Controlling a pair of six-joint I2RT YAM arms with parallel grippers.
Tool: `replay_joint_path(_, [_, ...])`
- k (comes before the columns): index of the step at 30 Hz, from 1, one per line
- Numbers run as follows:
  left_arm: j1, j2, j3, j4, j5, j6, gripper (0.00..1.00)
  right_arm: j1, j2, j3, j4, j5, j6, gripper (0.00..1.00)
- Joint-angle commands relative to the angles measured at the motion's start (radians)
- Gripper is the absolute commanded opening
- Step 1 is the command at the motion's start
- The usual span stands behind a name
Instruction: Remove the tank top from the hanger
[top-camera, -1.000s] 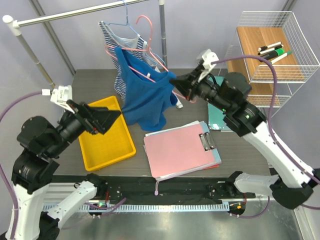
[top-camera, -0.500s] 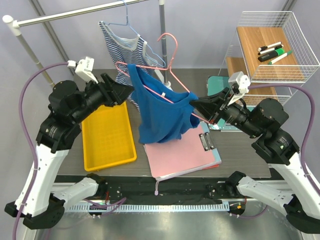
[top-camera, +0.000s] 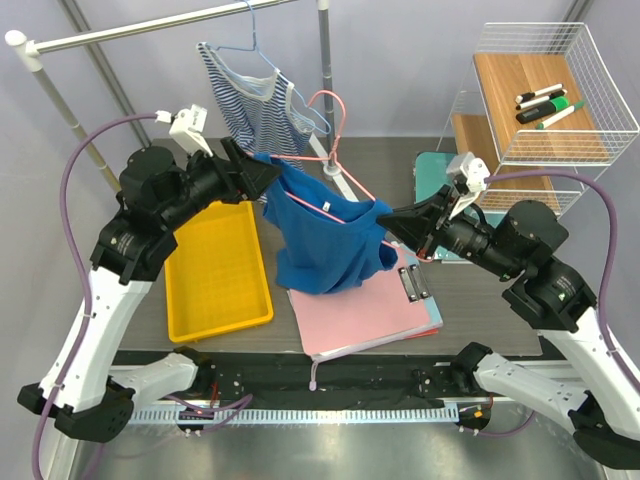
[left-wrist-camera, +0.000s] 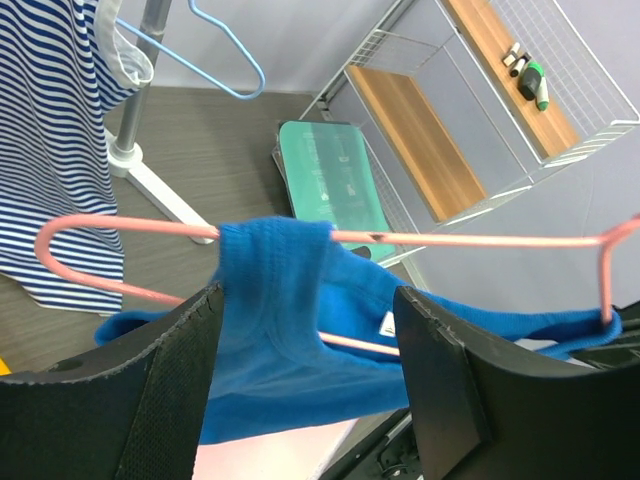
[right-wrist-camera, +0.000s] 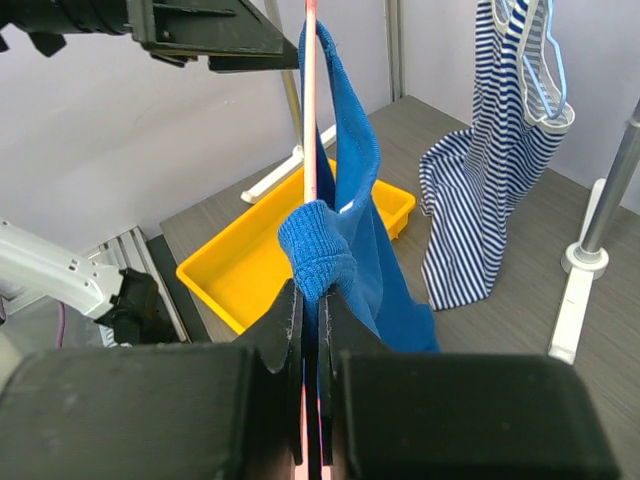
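Judging from how things lay, the likeliest failure was placed at the left gripper (left-wrist-camera: 308, 305): its jaws stood wide apart around the bunched strap of the blue tank top (top-camera: 325, 245), so a pull made before closing would have gathered nothing. The right gripper (right-wrist-camera: 311, 300) was clamped on the thin rod of the pink hanger (left-wrist-camera: 470, 238); a slip there would have dropped everything onto the pink clipboard (top-camera: 360, 295). The tank top was hung in the air on the hanger, at 12 o'clock of the clipboard, between the grippers at its 10 and 3 o'clock. A small white tag (left-wrist-camera: 387, 322) was noted inside the neckline; no writing could be read.
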Motion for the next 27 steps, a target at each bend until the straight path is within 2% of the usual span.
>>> replay_joint_path(1, [0.002,0.015,0.028,0.052,-0.002,0.007,0.68,0.004,-0.049,0.016,0.068,-0.023,0.02,0.01])
replay_joint_path(5, [0.002,-0.001,0.002,0.069,-0.013,0.006,0.63,0.004,-0.055,0.02,0.06,-0.029,0.02,0.01])
replay_joint_path(8, [0.002,0.007,0.004,0.077,-0.019,0.007,0.53,0.004,-0.055,0.025,0.059,-0.046,0.027,0.01])
replay_joint_path(9, [0.002,0.01,0.005,0.079,-0.013,0.006,0.34,0.004,-0.057,0.026,0.054,-0.045,0.024,0.01])
replay_joint_path(13, [0.002,0.009,0.016,0.082,-0.005,-0.006,0.01,0.004,-0.074,0.016,0.014,-0.009,0.009,0.01])
replay_joint_path(19, [0.002,-0.04,0.033,0.022,-0.089,0.017,0.0,0.006,-0.158,-0.016,-0.065,0.043,-0.025,0.01])
replay_joint_path(22, [0.002,-0.064,0.04,-0.012,-0.175,0.024,0.0,0.004,-0.199,-0.016,-0.118,0.015,-0.04,0.01])
replay_joint_path(27, [0.004,-0.056,0.048,-0.044,-0.237,0.027,0.0,0.004,-0.281,-0.046,-0.15,-0.071,-0.045,0.01])
